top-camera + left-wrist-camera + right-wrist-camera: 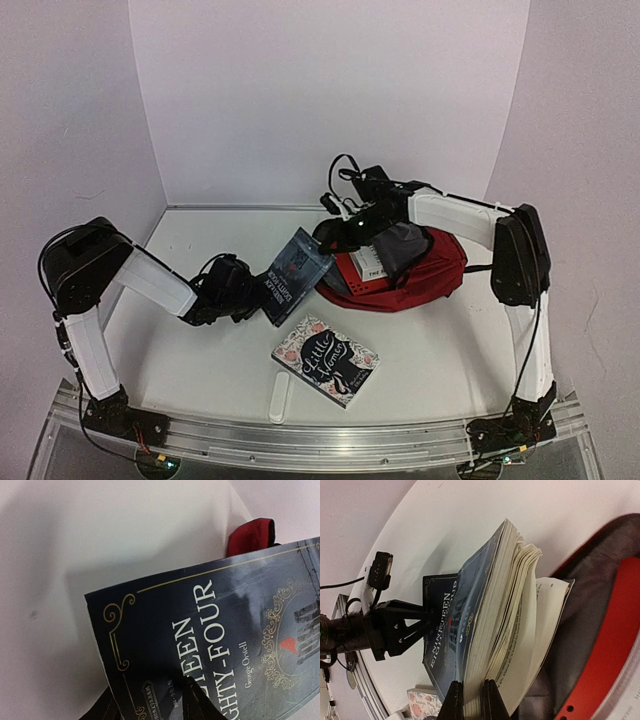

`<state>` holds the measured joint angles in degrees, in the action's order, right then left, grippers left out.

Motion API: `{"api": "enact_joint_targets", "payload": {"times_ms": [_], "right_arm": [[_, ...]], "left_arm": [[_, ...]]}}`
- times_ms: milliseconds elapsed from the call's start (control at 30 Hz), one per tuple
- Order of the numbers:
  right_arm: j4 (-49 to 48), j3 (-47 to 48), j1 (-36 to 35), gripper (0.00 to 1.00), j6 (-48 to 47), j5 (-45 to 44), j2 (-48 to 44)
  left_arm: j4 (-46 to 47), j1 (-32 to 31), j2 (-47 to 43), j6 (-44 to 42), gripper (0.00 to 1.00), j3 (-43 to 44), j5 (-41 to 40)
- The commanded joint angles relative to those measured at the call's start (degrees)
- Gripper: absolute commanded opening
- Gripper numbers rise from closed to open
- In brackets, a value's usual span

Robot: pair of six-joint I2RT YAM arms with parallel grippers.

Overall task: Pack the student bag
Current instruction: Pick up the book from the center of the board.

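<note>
The student bag [430, 262], dark red with grey lining [592, 615], lies open at the back right. A dark blue paperback, Nineteen Eighty-Four [296, 266], hangs tilted in the air just left of the bag's mouth. My left gripper [256, 292] is shut on its lower edge, with the cover [210, 640] filling the left wrist view above the left gripper [150, 707]. My right gripper [342, 234] reaches over the bag. In the right wrist view the right gripper [472, 700] is shut on a wad of the book's fanned pages [505, 630].
A bright red folder [615, 660] and a white book [372, 262] lie inside the bag. A floral "Little Women" book [326, 359] rests on the table in front, with a white strip [279, 398] beside it near the front rail. White walls close in the back and sides.
</note>
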<state>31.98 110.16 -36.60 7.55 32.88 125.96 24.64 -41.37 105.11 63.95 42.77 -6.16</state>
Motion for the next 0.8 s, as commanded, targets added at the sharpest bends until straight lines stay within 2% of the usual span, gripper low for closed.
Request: {"api": "enact_joint_targets", "payload": {"times_ms": [0, 167, 333, 600, 767], "right_arm": [[-4.6, -6.2, 1.0, 0.0, -5.4, -1.4, -5.8], [-4.7, -10.5, 2.3, 0.0, -10.8, -9.8, -5.5], [-5.0, -11.2, 2.6, 0.0, -11.6, -14.4, -3.4], [-5.6, -12.2, 2.5, 0.0, -11.6, -21.4, -0.6], [-5.8, -13.0, 2.5, 0.0, -12.3, -23.7, 1.2]], "left_arm": [[16.2, 1.5, 4.8, 0.6, 0.47, 4.6, 11.8], [19.1, 1.8, 7.5, 1.8, 0.63, 4.3, 15.4], [26.4, 1.8, 7.7, 4.3, 0.76, -1.0, 14.7], [36.3, 1.9, 9.2, 8.0, 0.82, -6.3, 12.8], [37.0, 1.8, 7.7, 8.8, 0.78, -9.6, 10.4]]}}
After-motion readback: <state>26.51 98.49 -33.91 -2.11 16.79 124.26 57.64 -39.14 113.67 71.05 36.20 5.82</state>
